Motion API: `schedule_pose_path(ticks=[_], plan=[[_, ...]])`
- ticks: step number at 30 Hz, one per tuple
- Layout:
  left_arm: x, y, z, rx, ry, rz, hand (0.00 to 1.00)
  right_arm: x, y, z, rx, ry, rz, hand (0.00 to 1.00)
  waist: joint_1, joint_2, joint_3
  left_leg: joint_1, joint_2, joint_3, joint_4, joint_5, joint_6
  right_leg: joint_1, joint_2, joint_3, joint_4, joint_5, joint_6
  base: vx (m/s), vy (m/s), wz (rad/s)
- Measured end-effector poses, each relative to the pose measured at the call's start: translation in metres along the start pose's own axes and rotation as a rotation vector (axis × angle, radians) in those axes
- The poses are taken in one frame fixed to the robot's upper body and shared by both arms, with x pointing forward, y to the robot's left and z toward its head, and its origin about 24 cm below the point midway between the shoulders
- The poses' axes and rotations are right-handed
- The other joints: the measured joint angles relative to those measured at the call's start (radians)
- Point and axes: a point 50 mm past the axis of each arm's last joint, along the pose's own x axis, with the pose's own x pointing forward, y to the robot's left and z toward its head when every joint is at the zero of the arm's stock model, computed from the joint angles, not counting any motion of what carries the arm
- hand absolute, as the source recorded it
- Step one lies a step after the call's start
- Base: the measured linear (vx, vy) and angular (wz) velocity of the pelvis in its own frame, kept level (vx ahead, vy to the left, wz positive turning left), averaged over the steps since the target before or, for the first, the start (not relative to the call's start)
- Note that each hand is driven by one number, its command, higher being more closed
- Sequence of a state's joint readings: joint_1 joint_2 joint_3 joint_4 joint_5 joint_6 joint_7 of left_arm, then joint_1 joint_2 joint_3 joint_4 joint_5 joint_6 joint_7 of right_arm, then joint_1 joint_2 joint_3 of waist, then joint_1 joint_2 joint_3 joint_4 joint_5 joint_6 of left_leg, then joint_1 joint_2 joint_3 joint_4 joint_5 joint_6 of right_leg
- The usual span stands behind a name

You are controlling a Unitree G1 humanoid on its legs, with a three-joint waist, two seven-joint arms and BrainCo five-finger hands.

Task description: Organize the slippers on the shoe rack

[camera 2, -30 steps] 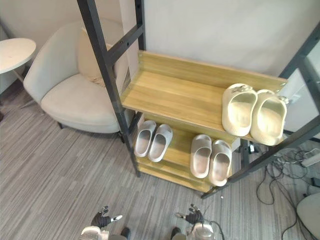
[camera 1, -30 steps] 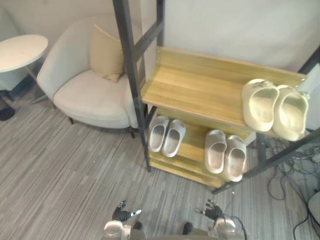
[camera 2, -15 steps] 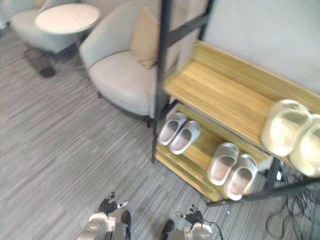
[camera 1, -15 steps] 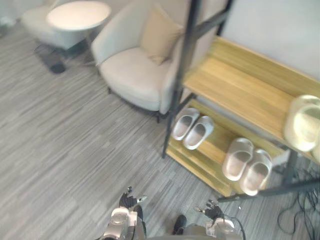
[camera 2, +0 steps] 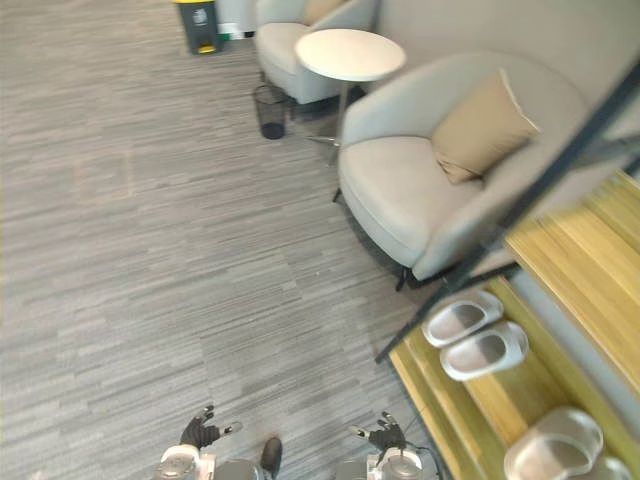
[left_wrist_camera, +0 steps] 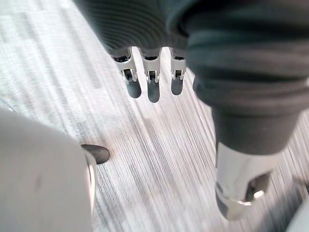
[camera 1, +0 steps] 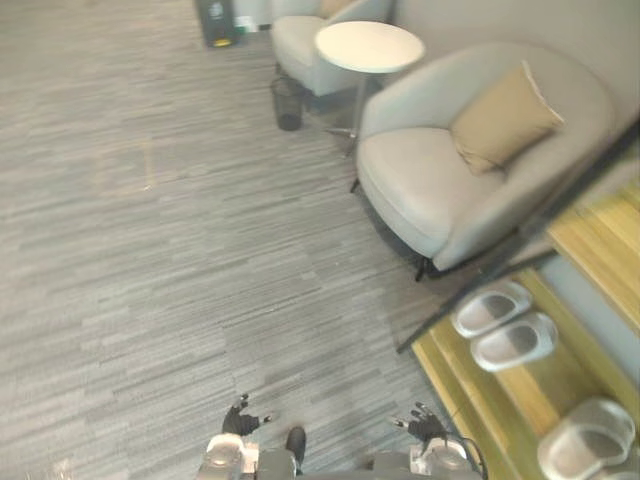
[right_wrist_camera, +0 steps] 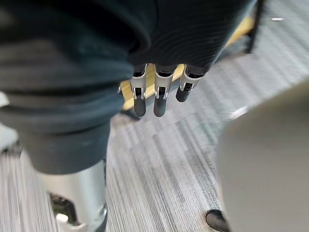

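Observation:
The wooden shoe rack [camera 1: 470,395] with dark metal posts stands at the right edge of the head views. On its low shelf lies a pair of pale grey slippers [camera 1: 502,325], and part of another grey pair [camera 1: 585,440] shows at the lower right corner. My left hand [camera 1: 241,424] and right hand [camera 1: 421,427] hang low at the bottom of the view, over the grey carpet, apart from the rack. Both hands are open with relaxed fingers [left_wrist_camera: 152,87] and hold nothing; the right wrist view shows straight fingers [right_wrist_camera: 159,99] above the carpet.
A light grey armchair [camera 1: 440,190] with a tan cushion [camera 1: 503,118] stands beside the rack. Behind it are a round white side table [camera 1: 369,45], a small dark bin [camera 1: 288,103] and a second chair [camera 1: 310,40]. Grey striped carpet [camera 1: 150,250] spreads to the left.
The whole picture has swung to the left: the camera has turned away from the rack, so only part of its upper shelf still shows and the cream slippers have left the view. Both hands stay low and open.

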State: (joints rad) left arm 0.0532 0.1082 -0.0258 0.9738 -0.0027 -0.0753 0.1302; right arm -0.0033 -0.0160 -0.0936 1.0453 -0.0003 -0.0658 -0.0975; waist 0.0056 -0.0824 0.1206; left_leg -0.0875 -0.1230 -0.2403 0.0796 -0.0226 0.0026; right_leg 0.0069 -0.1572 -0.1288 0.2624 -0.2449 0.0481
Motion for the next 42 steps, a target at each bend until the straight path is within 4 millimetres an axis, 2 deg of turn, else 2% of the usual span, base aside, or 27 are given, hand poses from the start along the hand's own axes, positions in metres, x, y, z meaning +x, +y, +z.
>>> schedule_pose_path(ticks=[4,6,7,8,10,11,12,14,16,19,20,22,24,25,27,28,29,30,31,32,33,34,35,36,37,39,42], plan=[[0.000,-0.002,0.002,-0.075,-0.002,0.006,0.00,0.003,0.000,0.011,-0.003,-0.028,0.001,0.00,0.002,0.038,0.019,-0.063,-0.023,0.008,0.070,0.009,-0.014,0.057,-0.006,-0.089,-0.067,0.002,0.006,0.07,-0.135,0.59],[0.001,-0.002,0.005,-0.098,-0.011,0.008,0.00,0.003,0.001,0.012,0.006,-0.027,-0.001,0.00,0.001,0.037,0.030,-0.106,-0.004,0.165,0.120,-0.017,-0.011,0.084,-0.012,-0.154,-0.086,0.008,0.011,0.00,-0.027,0.88],[0.000,-0.005,0.004,-0.126,-0.003,0.008,0.00,0.004,-0.001,0.012,0.005,-0.026,-0.007,0.00,0.000,0.069,0.041,-0.134,0.073,0.399,0.190,-0.091,0.043,0.112,0.026,-0.197,-0.096,0.007,0.011,0.00,-0.003,0.59],[0.000,-0.004,0.004,-0.130,-0.003,0.009,0.00,0.004,-0.001,0.013,0.006,-0.026,-0.009,0.00,0.002,0.072,0.045,-0.143,0.088,0.440,0.206,-0.100,0.051,0.120,0.035,-0.206,-0.096,0.006,0.012,-0.01,0.002,0.72],[0.001,0.004,0.005,-0.126,-0.012,0.027,0.00,0.004,-0.001,0.016,0.014,-0.033,-0.017,0.00,0.015,0.040,0.049,-0.154,0.071,0.526,0.176,-0.061,0.031,0.130,0.011,-0.268,-0.106,0.002,0.017,-0.01,0.006,0.77],[0.002,0.004,0.007,-0.125,-0.016,0.028,0.00,0.004,-0.001,0.017,0.014,-0.037,-0.020,0.00,0.016,0.041,0.046,-0.154,0.076,0.571,0.151,-0.102,0.036,0.132,0.014,-0.294,-0.115,-0.008,0.027,0.07,0.003,1.00],[0.002,0.006,0.008,-0.130,-0.020,0.032,0.00,0.005,-0.002,0.018,0.014,-0.038,-0.028,0.00,0.021,0.019,0.049,-0.157,0.056,0.596,0.142,-0.115,0.074,0.135,0.001,-0.314,-0.127,-0.040,0.044,0.09,0.000,0.79],[0.002,0.009,0.008,-0.147,-0.016,0.046,0.00,0.004,-0.004,0.014,0.015,-0.027,-0.033,0.00,0.024,0.010,0.048,-0.150,0.025,0.584,0.116,-0.116,0.076,0.137,-0.017,-0.327,-0.119,-0.045,0.052,0.11,0.026,0.50],[0.002,0.008,0.003,-0.155,0.003,0.048,0.00,0.003,-0.004,0.010,0.016,-0.014,-0.032,0.00,0.026,0.019,0.046,-0.109,0.002,0.554,0.091,-0.121,0.084,0.116,-0.052,-0.323,0.018,-0.046,0.054,0.15,0.109,0.40],[0.000,0.008,-0.003,-0.138,0.023,0.041,0.00,0.000,0.003,0.001,0.026,0.004,-0.012,0.00,0.013,0.016,0.037,-0.023,-0.028,0.481,0.065,-0.139,0.106,-0.034,-0.121,-0.216,0.477,-0.022,0.056,0.27,0.150,0.60],[0.000,0.009,-0.005,-0.129,0.031,0.042,0.00,0.001,0.002,0.004,0.024,-0.003,-0.009,0.00,0.001,0.016,0.038,0.021,-0.034,0.449,0.044,-0.150,0.105,-0.118,-0.119,-0.172,0.658,-0.029,0.046,0.32,0.087,0.65],[0.000,0.008,-0.006,-0.118,0.040,0.040,0.00,0.001,0.000,0.006,0.020,-0.011,-0.013,0.00,0.000,0.023,0.042,0.083,-0.033,0.421,0.023,-0.153,0.098,-0.175,-0.102,-0.162,0.731,-0.052,0.038,0.41,0.069,0.49],[-0.001,0.007,-0.009,-0.111,0.052,0.037,0.00,0.002,-0.003,0.008,0.016,-0.019,-0.017,0.00,-0.008,0.026,0.044,0.154,-0.027,0.388,-0.003,-0.153,0.099,-0.229,-0.072,-0.172,0.676,-0.096,0.023,0.43,0.019,0.57],[0.001,0.004,-0.003,-0.112,0.035,0.028,0.00,0.003,-0.006,0.014,0.012,-0.040,-0.022,0.00,-0.021,0.042,0.048,0.183,-0.005,0.350,-0.021,-0.157,0.092,-0.294,-0.016,-0.170,0.532,-0.109,0.007,0.37,-0.015,0.53],[0.003,0.000,0.004,-0.095,0.017,0.010,0.00,0.004,-0.009,0.020,0.005,-0.055,-0.028,0.00,-0.030,0.061,0.057,0.204,0.019,0.314,-0.044,-0.159,0.088,-0.340,0.038,-0.167,0.370,-0.079,0.005,0.38,-0.030,0.68],[0.004,-0.002,0.009,-0.080,0.001,-0.001,0.00,0.004,-0.010,0.021,0.009,-0.061,-0.030,0.00,-0.033,0.065,0.059,0.226,0.032,0.282,-0.057,-0.170,0.069,-0.373,0.077,-0.155,0.220,-0.004,0.001,0.52,-0.075,0.84],[0.004,-0.004,0.011,-0.063,-0.005,-0.009,0.00,0.004,-0.008,0.021,0.010,-0.061,-0.025,0.00,-0.039,0.056,0.055,0.259,0.036,0.258,-0.065,-0.187,0.041,-0.390,0.105,-0.138,0.093,0.095,-0.028,0.44,-0.069,0.67],[0.004,-0.004,0.010,-0.063,-0.003,-0.010,0.00,0.004,-0.008,0.021,0.010,-0.059,-0.023,0.00,-0.040,0.052,0.054,0.272,0.035,0.252,-0.064,-0.194,0.030,-0.391,0.112,-0.134,0.064,0.127,-0.042,0.52,-0.140,0.66],[0.002,-0.003,0.002,-0.061,0.017,-0.014,0.00,0.003,-0.005,0.017,0.014,-0.050,-0.017,0.00,-0.046,0.038,0.045,0.308,0.028,0.231,-0.056,-0.215,-0.001,-0.386,0.128,-0.133,0.022,0.230,-0.095,0.44,-0.141,0.55],[0.001,-0.005,-0.002,-0.062,0.031,-0.019,0.00,0.003,-0.005,0.017,0.016,-0.049,-0.016,0.00,-0.054,0.041,0.037,0.327,0.039,0.214,-0.037,-0.236,-0.016,-0.379,0.138,-0.127,0.042,0.252,-0.132,0.68,-0.179,0.49],[-0.001,-0.010,-0.006,-0.088,0.043,-0.024,0.00,0.004,-0.008,0.022,0.015,-0.063,-0.023,0.00,-0.047,0.073,0.026,0.296,0.063,0.215,0.058,-0.247,-0.030,-0.353,0.150,-0.139,0.037,0.219,-0.139,0.47,-0.118,0.22],[-0.001,-0.012,-0.006,-0.103,0.045,-0.025,0.00,0.004,-0.007,0.022,0.017,-0.065,-0.023,0.00,-0.046,0.081,0.027,0.277,0.065,0.222,0.107,-0.247,-0.030,-0.341,0.156,-0.139,0.029,0.212,-0.141,0.60,-0.131,0.01],[-0.002,-0.016,-0.007,-0.143,0.052,-0.022,0.00,0.004,-0.006,0.023,0.017,-0.067,-0.019,0.00,-0.043,0.100,0.035,0.226,0.075,0.251,0.271,-0.244,-0.039,-0.292,0.171,-0.135,-0.003,0.195,-0.139,0.68,-0.113,-0.05],[-0.002,-0.014,-0.007,-0.196,0.052,-0.001,0.00,0.004,-0.006,0.024,0.007,-0.069,-0.018,0.00,-0.037,0.113,0.041,0.137,0.103,0.293,0.547,-0.201,-0.099,-0.212,0.179,-0.125,-0.034,0.167,-0.135,0.65,-0.073,-0.05],[-0.002,-0.014,-0.006,-0.205,0.050,0.003,0.00,0.004,-0.006,0.024,0.005,-0.071,-0.017,0.00,-0.037,0.115,0.043,0.105,0.118,0.307,0.630,-0.198,-0.103,-0.186,0.181,-0.124,-0.040,0.154,-0.136,0.59,-0.009,-0.02],[-0.002,-0.008,0.000,-0.248,0.021,0.034,0.00,0.000,0.002,0.018,0.020,-0.068,-0.001,0.00,-0.012,0.106,0.051,-0.016,0.258,0.415,0.940,-0.235,-0.060,-0.045,0.187,-0.105,-0.052,0.079,-0.129,0.45,0.028,-0.08],[-0.001,-0.004,0.006,-0.265,-0.009,0.049,0.00,0.000,0.011,0.017,0.026,-0.063,0.016,0.00,0.006,0.094,0.052,-0.146,0.326,0.437,0.946,-0.276,-0.051,0.037,0.170,-0.068,-0.080,0.039,-0.109,0.41,0.109,-0.34]])
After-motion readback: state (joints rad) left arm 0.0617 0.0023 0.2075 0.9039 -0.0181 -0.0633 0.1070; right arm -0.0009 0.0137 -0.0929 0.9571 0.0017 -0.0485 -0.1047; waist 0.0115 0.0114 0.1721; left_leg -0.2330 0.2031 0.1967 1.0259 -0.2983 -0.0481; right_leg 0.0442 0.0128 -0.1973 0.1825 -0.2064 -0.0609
